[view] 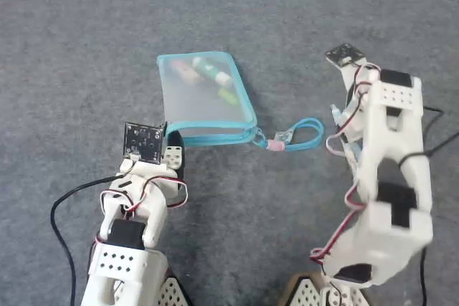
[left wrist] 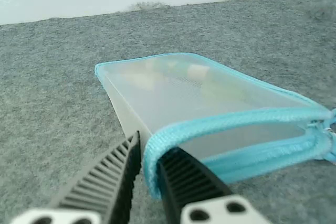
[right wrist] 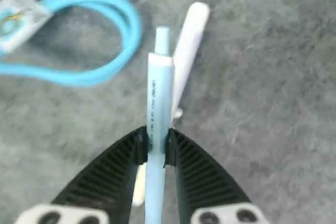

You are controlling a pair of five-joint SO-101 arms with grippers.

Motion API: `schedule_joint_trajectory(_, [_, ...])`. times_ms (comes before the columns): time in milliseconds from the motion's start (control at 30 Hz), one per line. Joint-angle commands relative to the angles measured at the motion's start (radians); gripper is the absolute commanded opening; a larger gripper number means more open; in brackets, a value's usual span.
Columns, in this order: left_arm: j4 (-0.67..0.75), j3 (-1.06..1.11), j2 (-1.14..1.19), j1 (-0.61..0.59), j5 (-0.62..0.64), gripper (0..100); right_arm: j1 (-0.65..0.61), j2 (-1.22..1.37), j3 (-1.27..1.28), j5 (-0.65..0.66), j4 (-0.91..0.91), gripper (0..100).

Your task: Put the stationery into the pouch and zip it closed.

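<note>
**Desk:** What do you have on the left?

**Me:** My left gripper (left wrist: 149, 153) is clamped on the blue edging at a corner of the pouch (left wrist: 210, 98). The pouch lies flat on the grey counter (view: 86, 55), with some stationery (view: 211, 73) inside it.

**Desk:** And further right?

**Me:** The pouch's blue strap (view: 305, 134) trails off to the right. Near its loop, my right gripper (right wrist: 156, 140) is pinched shut around a light-blue pen (right wrist: 159, 77). A white pen (right wrist: 188, 40) sits just behind that one.

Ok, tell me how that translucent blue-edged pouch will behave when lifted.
Probably floppy: the translucent blue-edged pouch looks like thin film, and its rim bends between the left fingers. Likely light, with few small items inside. Its free end may sag.
</note>
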State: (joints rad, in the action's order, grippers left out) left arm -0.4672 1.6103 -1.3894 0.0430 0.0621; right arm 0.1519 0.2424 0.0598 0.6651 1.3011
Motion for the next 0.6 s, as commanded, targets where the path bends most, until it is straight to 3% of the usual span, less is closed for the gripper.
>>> schedule_joint_trajectory(0, [0.028,-0.024,0.005,-0.005,-0.011,1,0.039,0.079,-0.143,0.009,-0.018,4.7])
schedule_joint_trajectory(200, [0.028,-0.025,0.005,0.003,-0.011,1,0.087,0.191,-0.239,0.009,-0.013,16.9])
schedule_joint_trajectory(567, [0.028,-0.022,0.005,-0.005,-0.011,1,0.182,0.189,-0.224,0.014,0.091,16.9])
